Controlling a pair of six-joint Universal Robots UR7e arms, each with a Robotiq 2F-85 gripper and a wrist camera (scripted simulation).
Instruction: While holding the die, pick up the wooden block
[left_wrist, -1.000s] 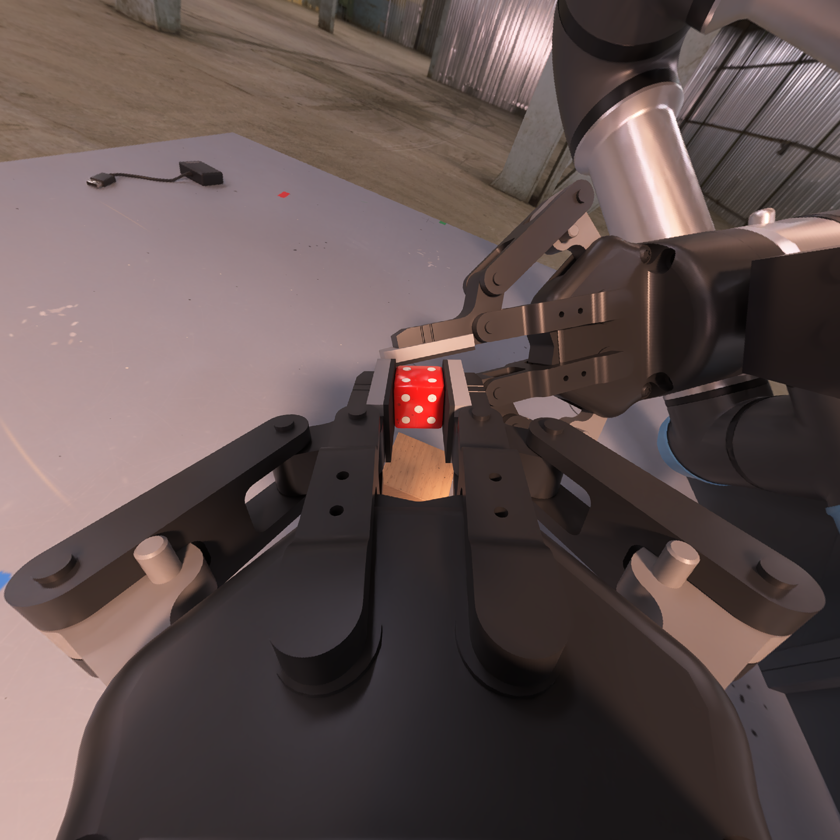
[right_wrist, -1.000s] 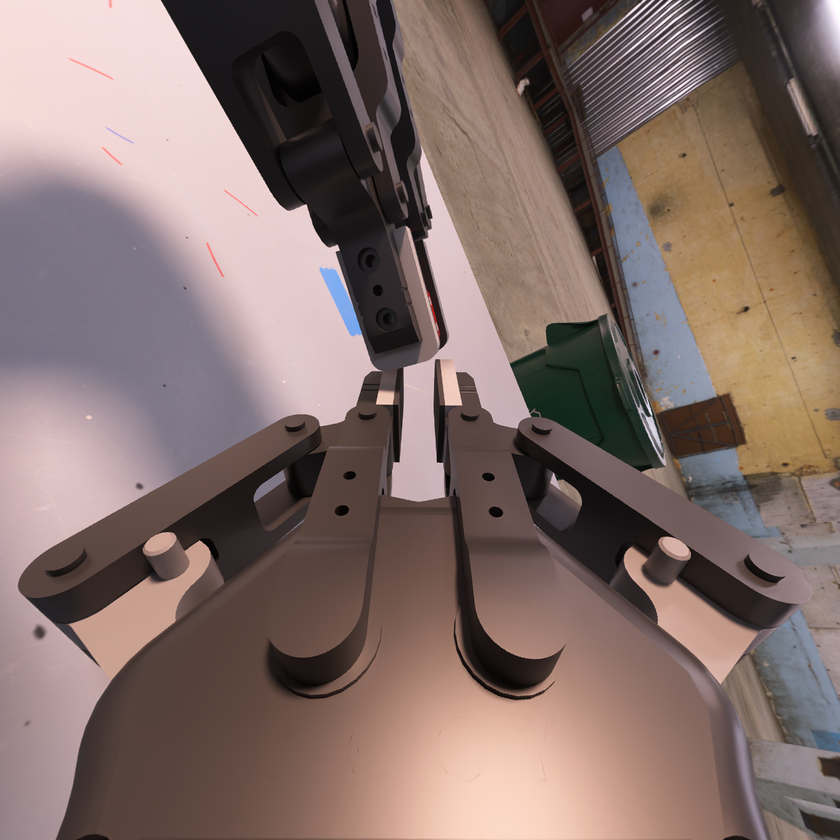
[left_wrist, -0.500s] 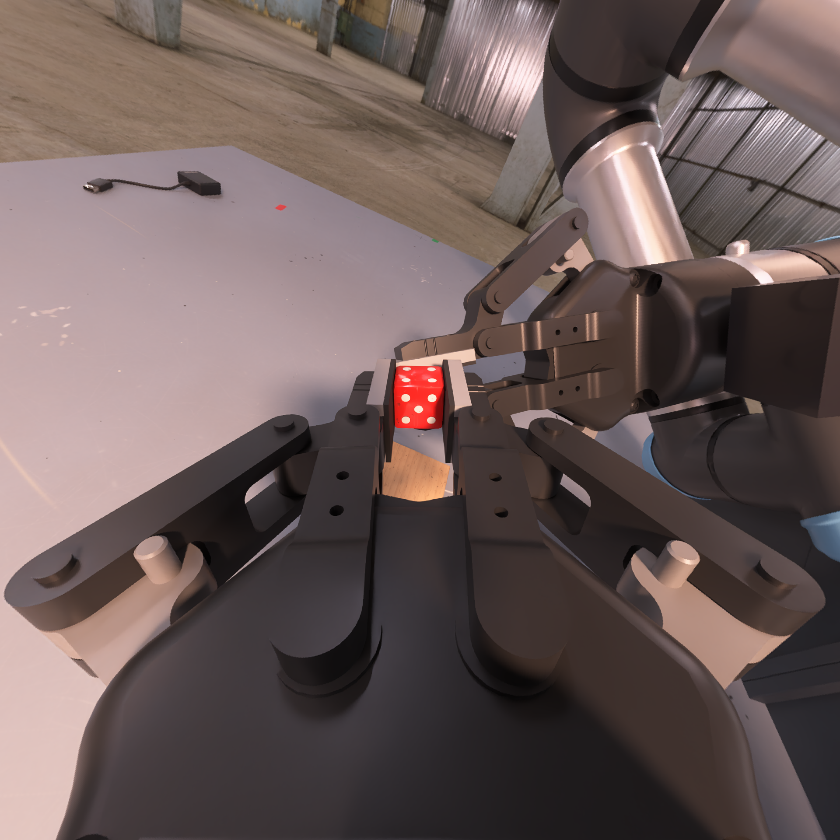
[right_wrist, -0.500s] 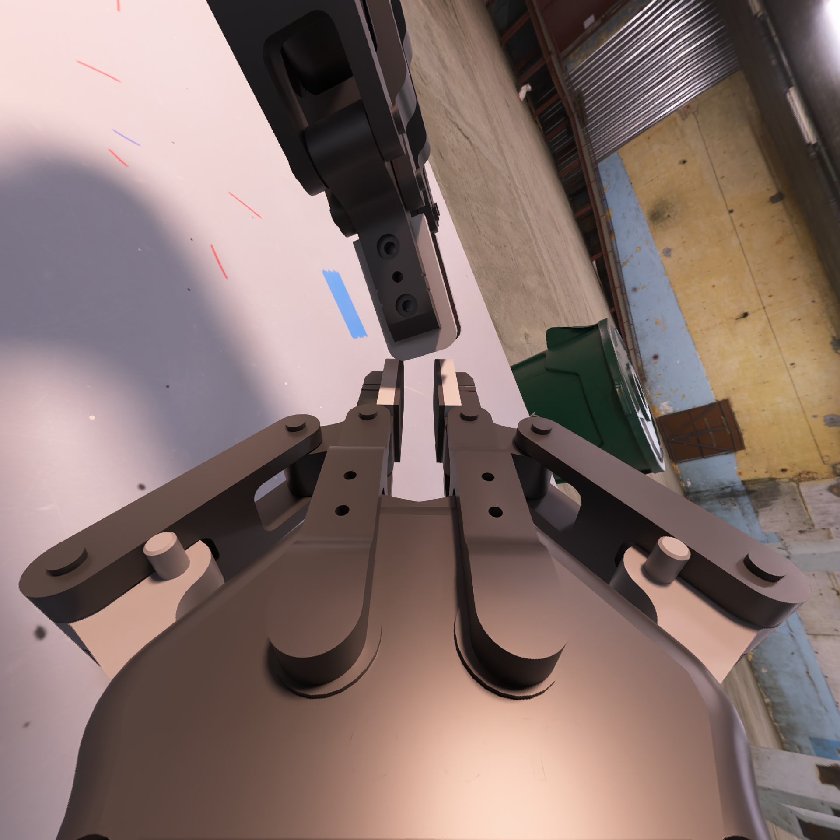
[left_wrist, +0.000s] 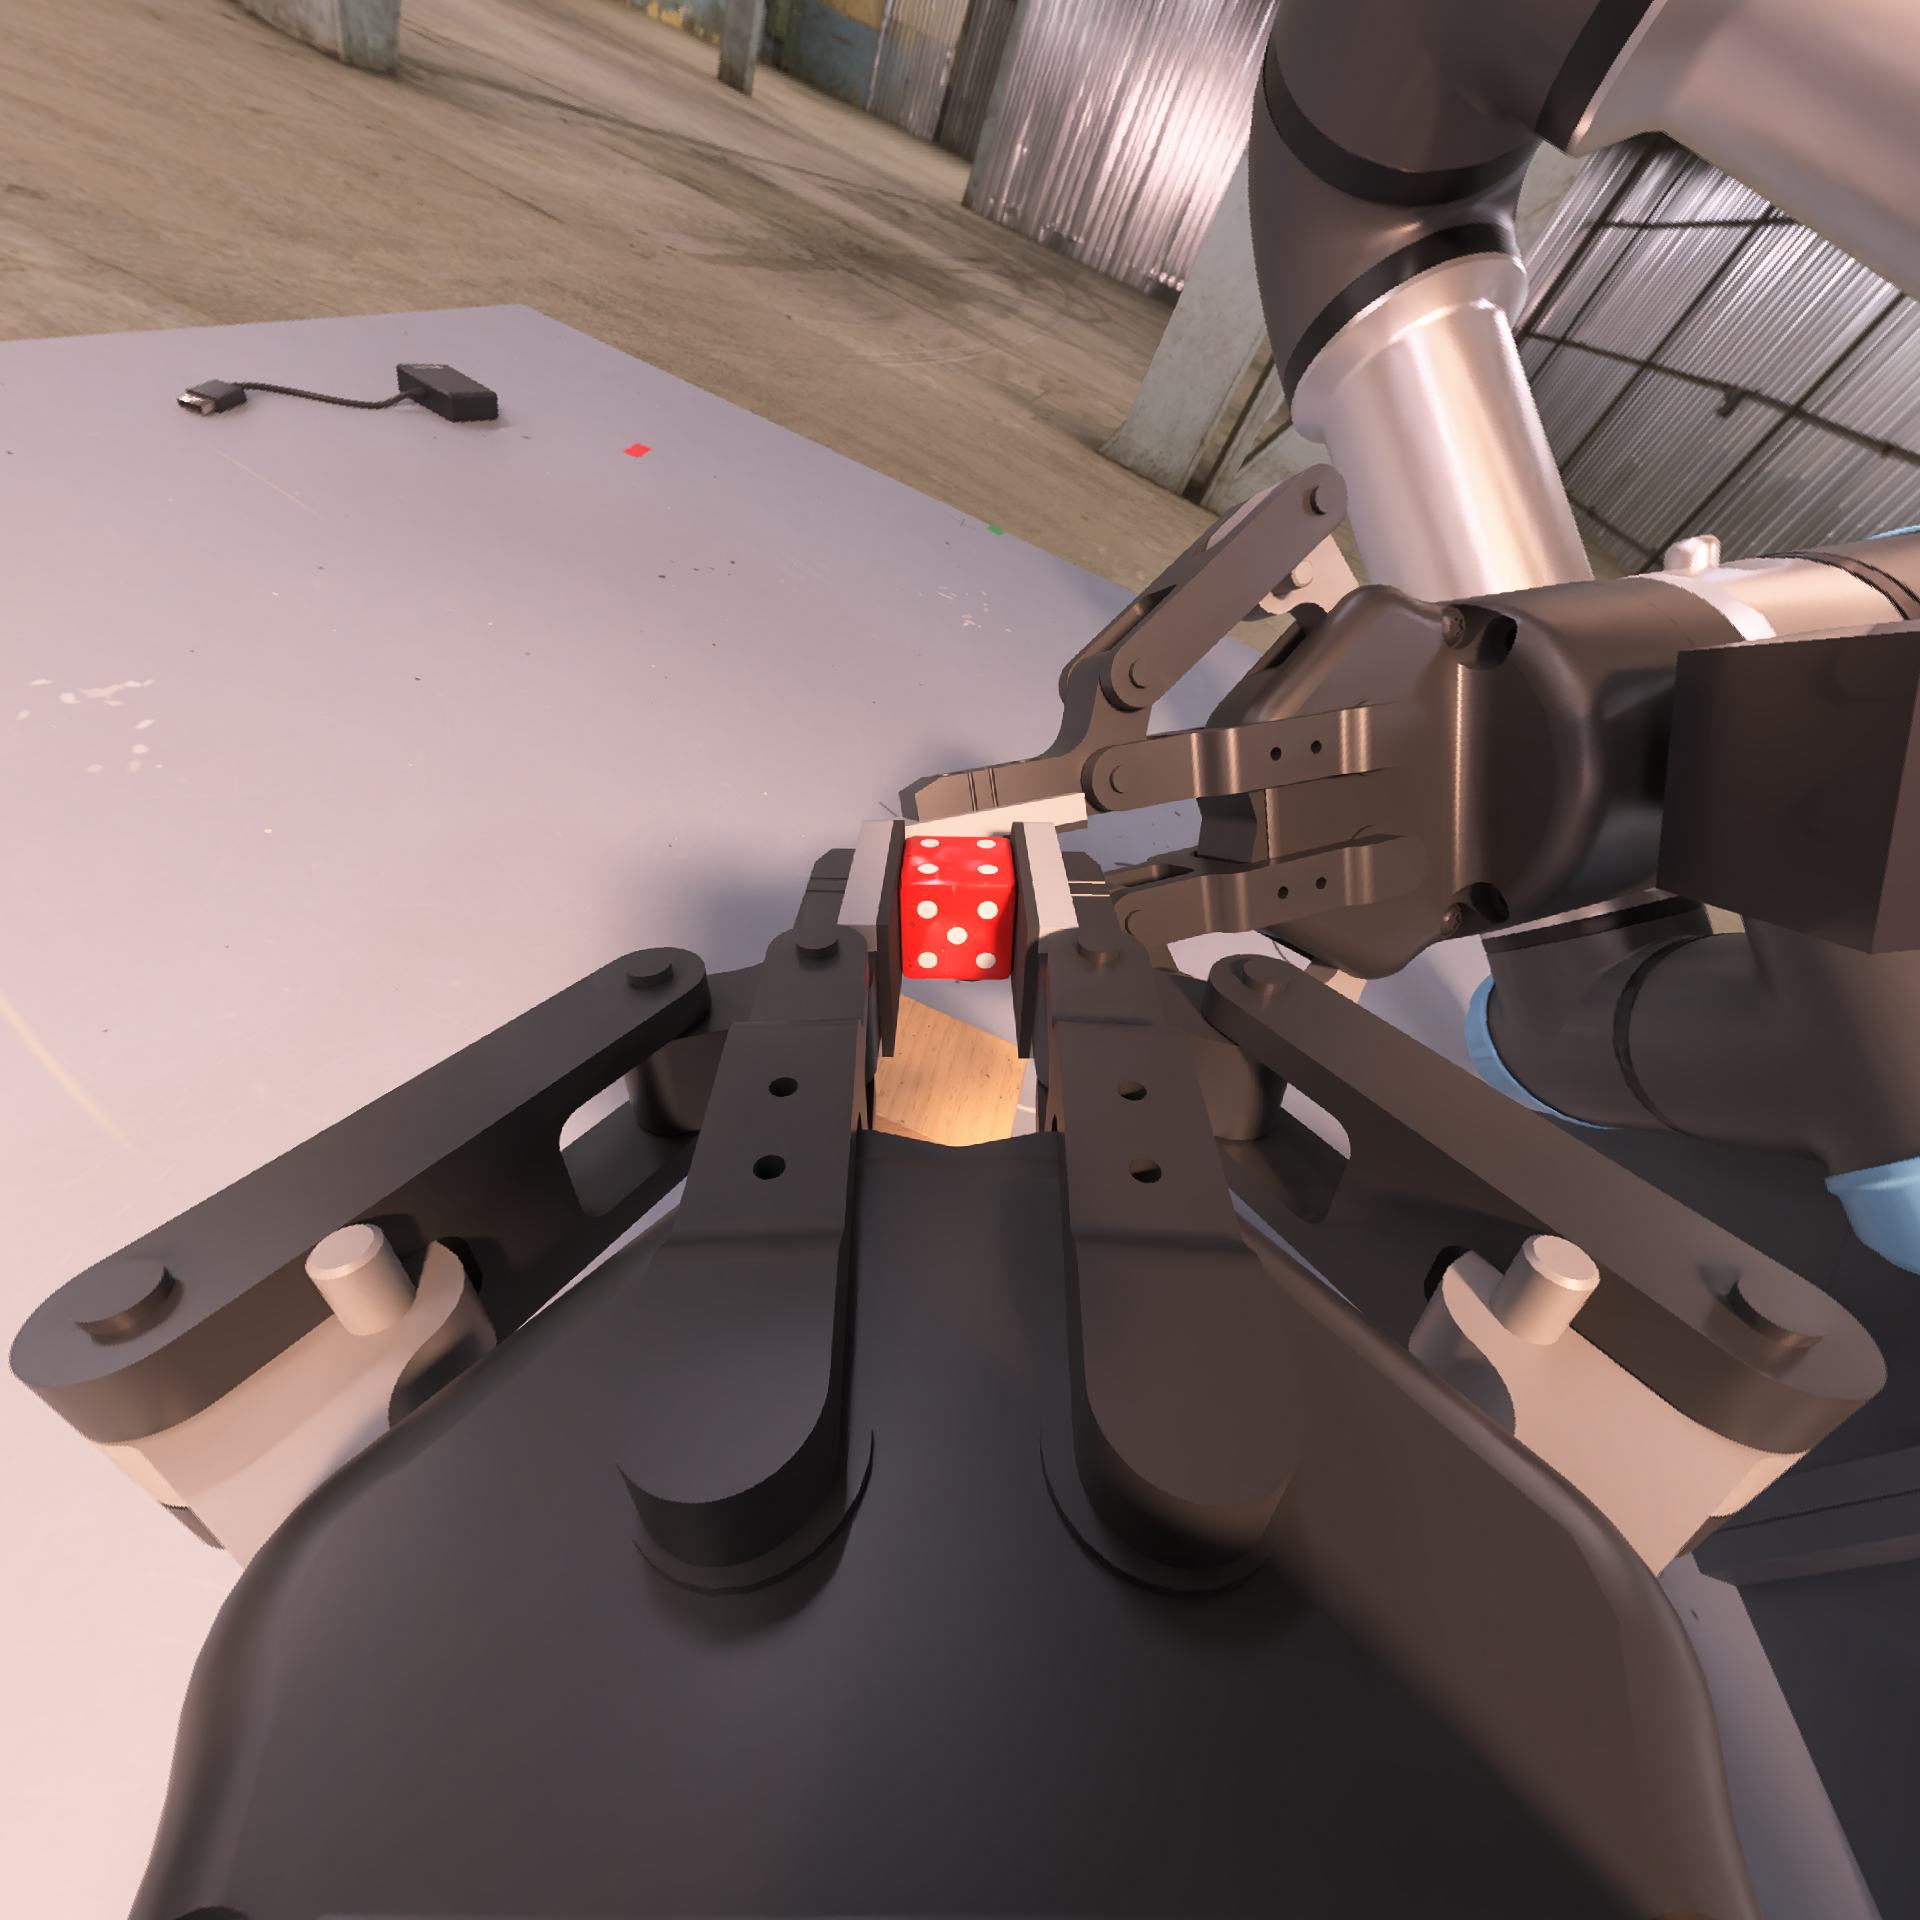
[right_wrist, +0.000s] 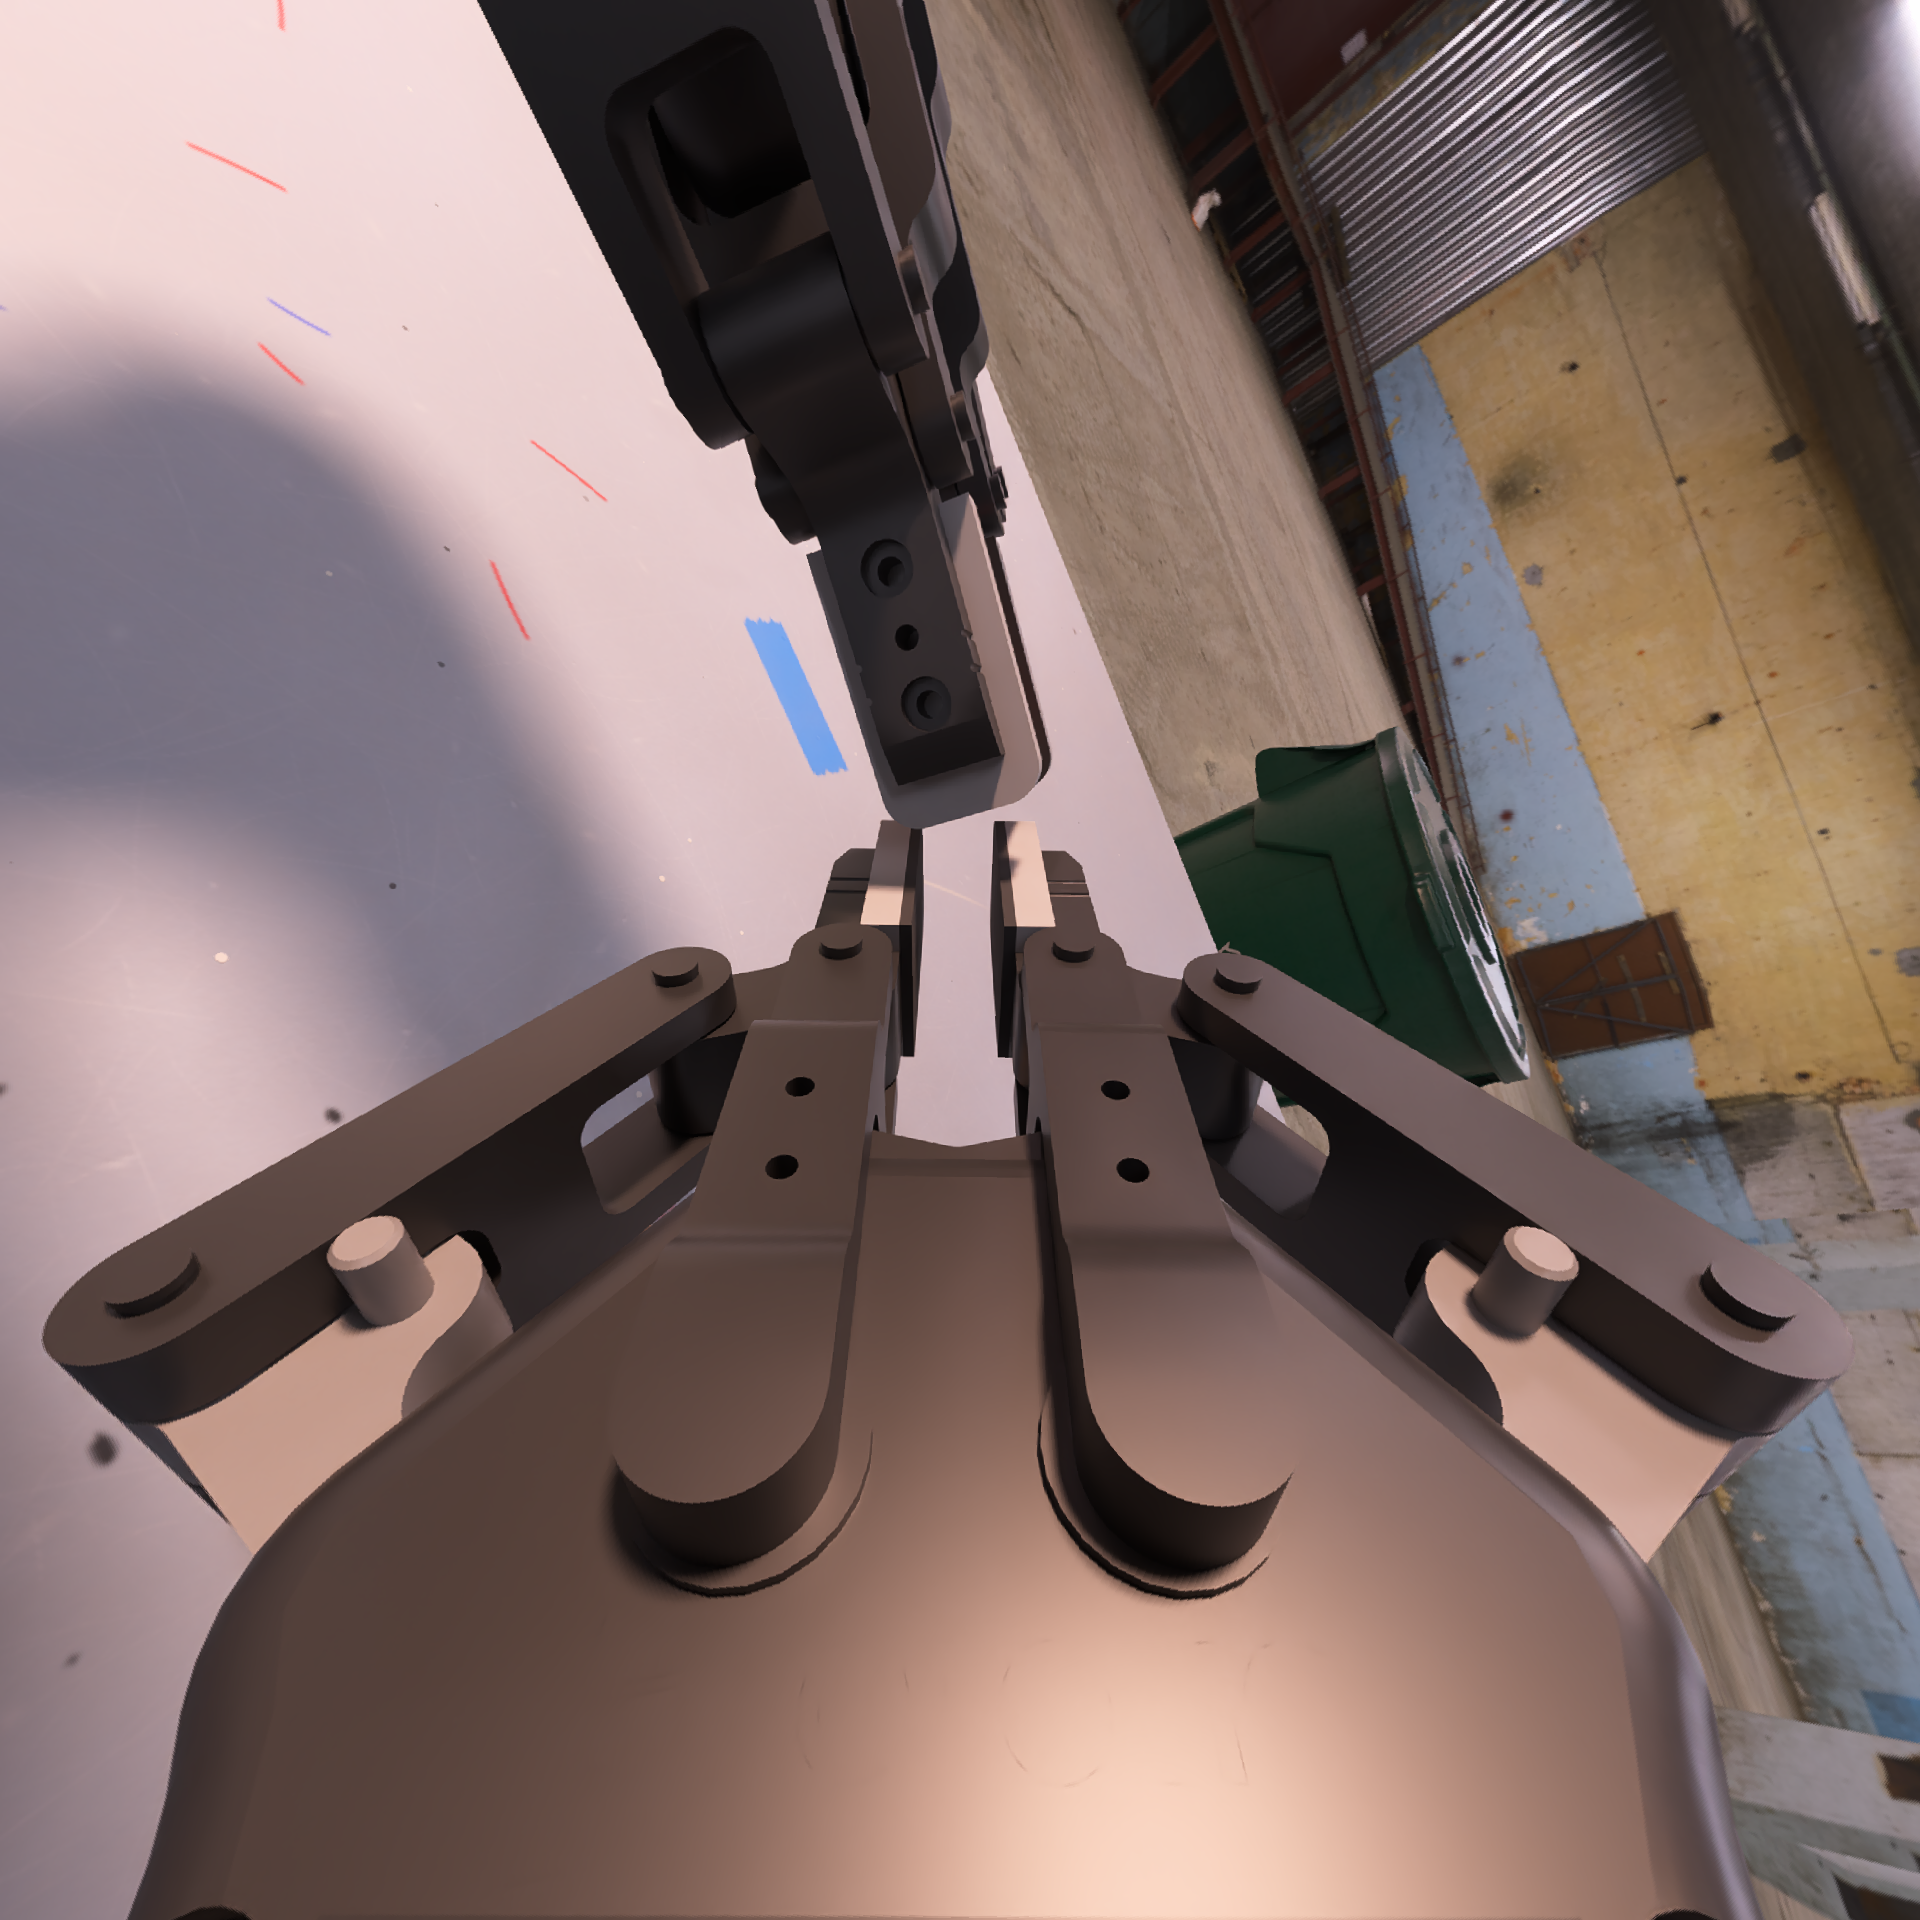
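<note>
Here the left gripper (left_wrist: 956, 904) pinches the red die (left_wrist: 954, 906) above the wooden block (left_wrist: 951, 1075). Only the right wrist view shows the right gripper (right_wrist: 956, 868) slightly parted, gripping nothing, and a green bin (right_wrist: 1351, 894).

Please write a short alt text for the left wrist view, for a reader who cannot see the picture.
The left gripper is shut on a red die with white dots, above a wooden block seen between its fingers. The right gripper reaches in from the right, close to the die. A black cable adapter lies far off on the grey table.
</note>
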